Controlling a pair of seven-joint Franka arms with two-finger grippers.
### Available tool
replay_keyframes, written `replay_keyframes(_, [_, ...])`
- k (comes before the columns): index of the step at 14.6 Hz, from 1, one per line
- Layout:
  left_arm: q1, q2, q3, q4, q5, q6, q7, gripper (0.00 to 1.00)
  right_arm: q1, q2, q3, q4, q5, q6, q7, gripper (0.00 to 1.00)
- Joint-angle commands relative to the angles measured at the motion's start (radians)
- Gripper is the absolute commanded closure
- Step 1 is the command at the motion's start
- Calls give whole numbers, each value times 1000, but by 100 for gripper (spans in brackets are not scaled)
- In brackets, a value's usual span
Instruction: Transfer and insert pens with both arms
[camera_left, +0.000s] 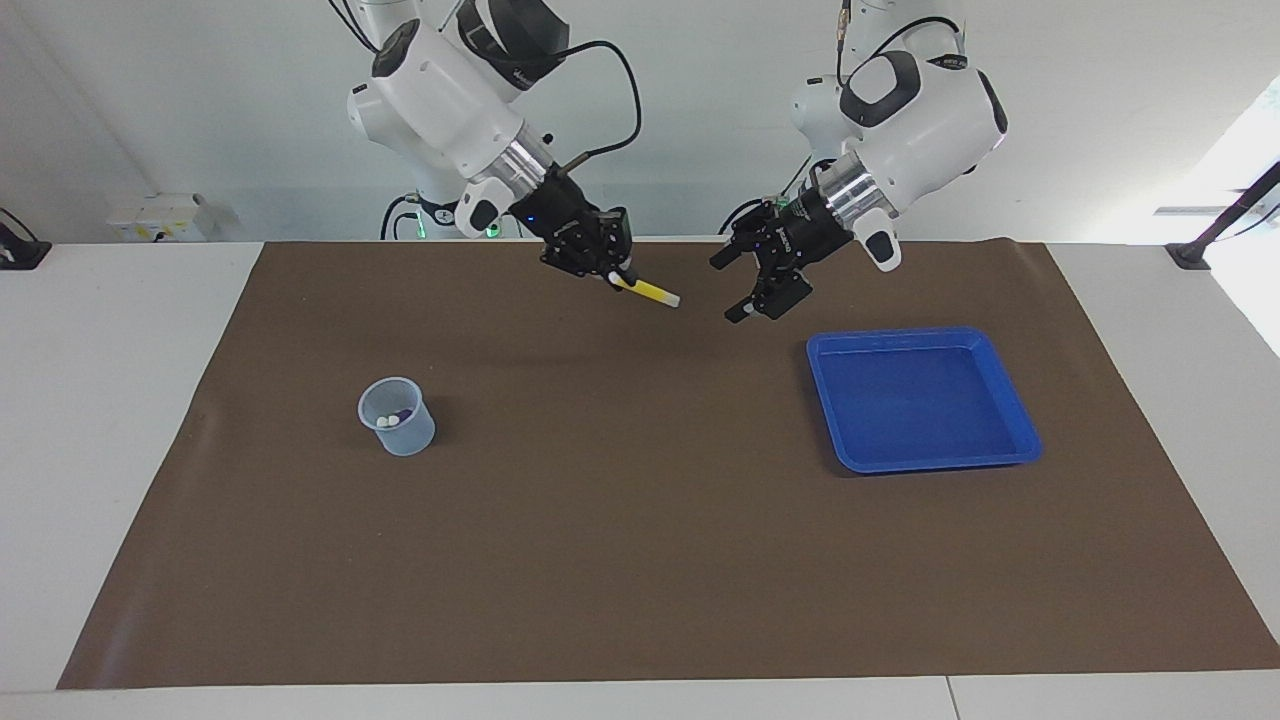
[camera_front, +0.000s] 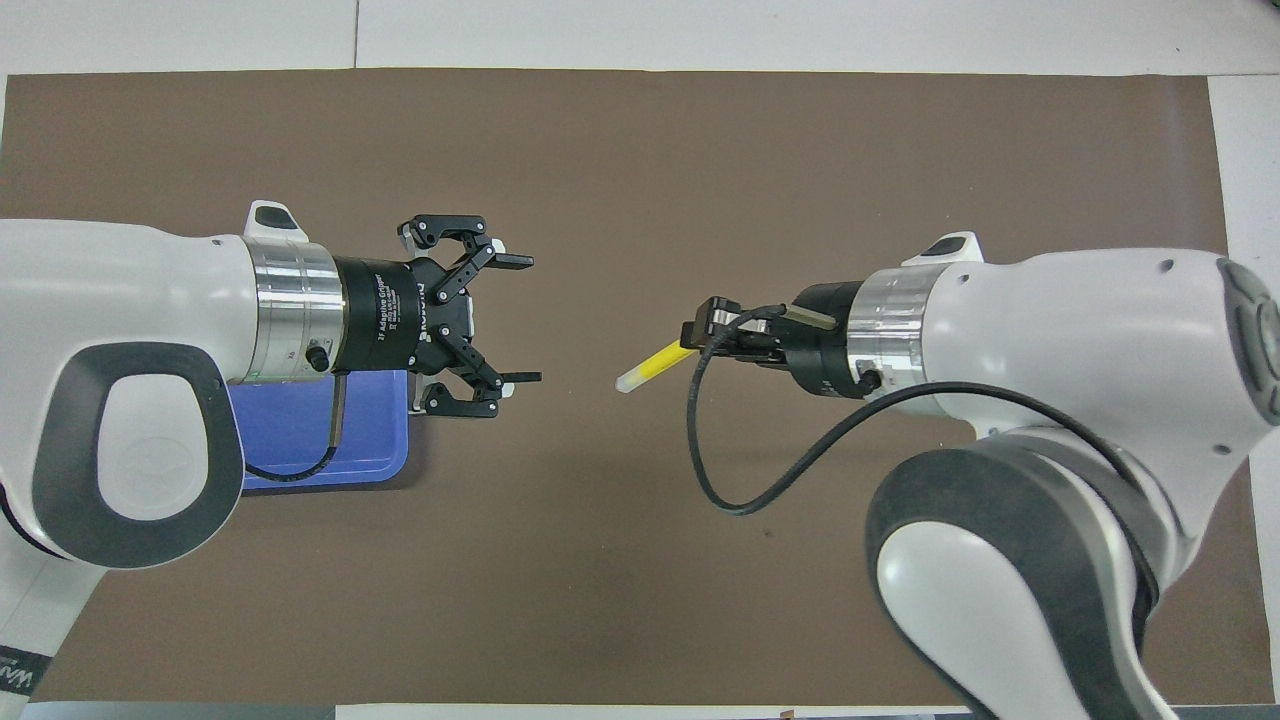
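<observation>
Blue tray (camera_left: 1022, 430), clear cup (camera_left: 398, 418) holding 2 pens (camera_left: 386, 422), brown mat (camera_left: 640, 520)

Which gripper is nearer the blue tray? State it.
Left. The left gripper hangs open just off the blue tray, on its mid-table side. The right gripper, shut on the yellow pen, is over mid-table.

The brown mat (camera_left: 640, 520) looks matt, like paper or thin cloth; the blue tray (camera_left: 1015, 400) is glossy plastic; the cup (camera_left: 412, 432) at left is translucent plastic; both arm shells are smooth gloss white, wrist rings brushed metal.
</observation>
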Motion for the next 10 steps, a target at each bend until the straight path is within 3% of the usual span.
replay_keyframes(1, [56, -22, 3, 12, 135, -137, 145, 0, -98, -12, 5, 57, -168, -156, -175, 100])
replay_keyframes(4, [154, -17, 3, 53, 251, -301, 369, 0, -162, -12, 5, 43, -358, -196, -371, 100])
replay_keyframes(8, [234, -8, 3, 133, 479, -494, 691, 0, -208, 45, 6, 23, -689, -143, -699, 100])
replay_keyframes(10, [262, -6, 3, 164, 566, -554, 841, 0, -259, 74, 8, 19, -724, -124, -798, 100])
